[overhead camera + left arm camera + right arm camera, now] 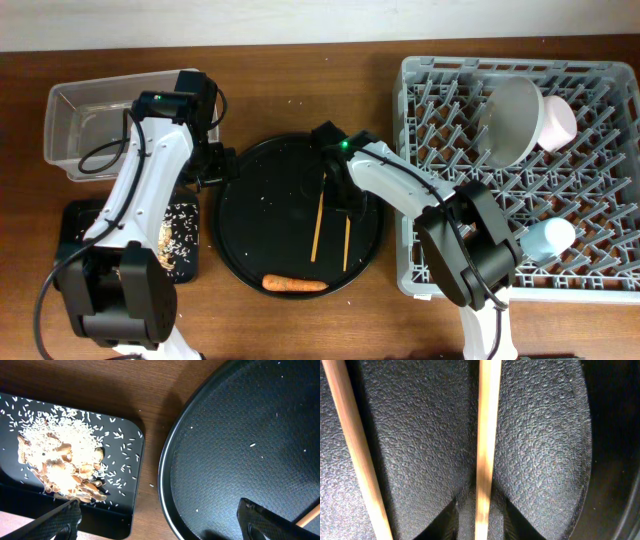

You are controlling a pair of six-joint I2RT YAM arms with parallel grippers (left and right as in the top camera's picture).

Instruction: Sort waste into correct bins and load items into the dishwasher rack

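Two wooden chopsticks [318,225] [347,240] and an orange carrot [295,284] lie on the large round black tray [250,230]. My right gripper [346,203] is low over the right chopstick [487,435], open narrowly with a finger on each side of it [481,525]; the other chopstick [355,450] lies to the left. My left gripper [212,162] is open and empty [165,525] over the gap between the round tray [240,435] and the shallow black tray [131,505] holding rice scraps [60,460]. The wrapper and tissue are out of view.
The clear tub [75,115] stands at the back left, partly under my left arm. The grey rack [450,270] at the right holds a white plate [510,122], a pinkish bowl [560,120] and a light blue cup [550,238].
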